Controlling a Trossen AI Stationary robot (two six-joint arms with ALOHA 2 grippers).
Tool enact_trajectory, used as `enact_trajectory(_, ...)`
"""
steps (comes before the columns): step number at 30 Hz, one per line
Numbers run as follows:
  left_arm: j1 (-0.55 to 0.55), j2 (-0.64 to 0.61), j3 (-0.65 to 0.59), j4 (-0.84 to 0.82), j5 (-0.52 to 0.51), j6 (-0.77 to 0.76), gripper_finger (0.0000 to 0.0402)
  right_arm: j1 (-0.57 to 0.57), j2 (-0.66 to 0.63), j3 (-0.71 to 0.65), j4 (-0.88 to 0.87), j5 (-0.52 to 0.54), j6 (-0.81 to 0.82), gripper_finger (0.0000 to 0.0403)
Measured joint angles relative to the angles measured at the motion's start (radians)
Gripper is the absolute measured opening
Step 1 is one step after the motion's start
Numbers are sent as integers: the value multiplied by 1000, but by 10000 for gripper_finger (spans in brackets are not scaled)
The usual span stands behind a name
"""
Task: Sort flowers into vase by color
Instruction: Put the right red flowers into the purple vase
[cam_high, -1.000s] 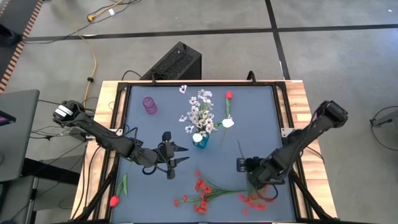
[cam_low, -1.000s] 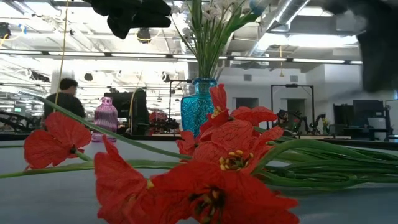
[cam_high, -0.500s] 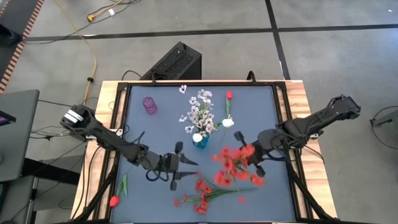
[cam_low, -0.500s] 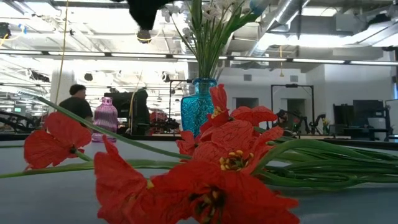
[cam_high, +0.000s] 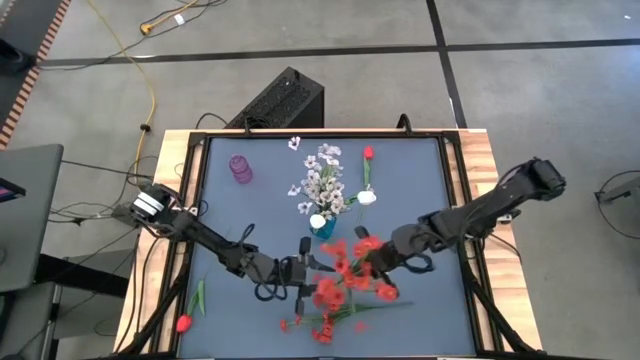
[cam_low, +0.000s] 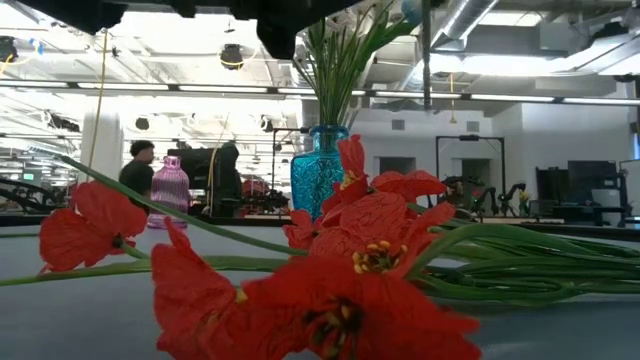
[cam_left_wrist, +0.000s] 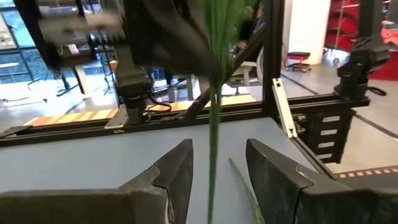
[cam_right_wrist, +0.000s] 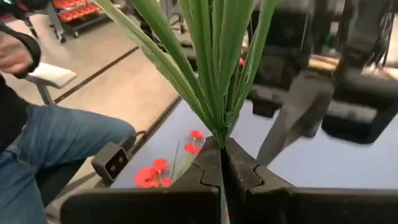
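The red spray I carry hangs above the table's near middle, just near of the blue vase; my right gripper is pinched tight on its bunched green stems, which fan out beyond my fingers; its blooms blur red over the dark mat between my two arms. My left gripper sits just left of that spray with its fingers parted, a single green stem running through the gap between them; I cannot tell whether the pads touch it.

More red flowers lie flat on the mat near the front edge, and in the low view they fill the foreground with long green stems trailing to the right. One red bloom on a short stem lies at the near left corner; another red single lies at the far side, right of the vase, with a white bloom just near of it. The blue vase holds the white flowers; a loose white bloom lies at the far edge.

A small pink vase stands at the far left of the table, well apart from the blue one. Beyond the table a person shows in the room; a person's jeans-clad leg shows beside the table in my right wrist view.
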Motion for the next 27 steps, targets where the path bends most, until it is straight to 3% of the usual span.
enact_trajectory(8, 5, 0, 0, -2, -3, -4, 139, -24, 85, 0, 140, 6, 7, 23)
enact_trajectory(21, 19, 0, 0, -7, -1, -14, 135, -39, 119, 0, 145, 2, -1, 26)
enact_trajectory(27, 19, 0, 0, -18, -2, -21, 67, -39, 105, 1, 142, -4, -5, 65)
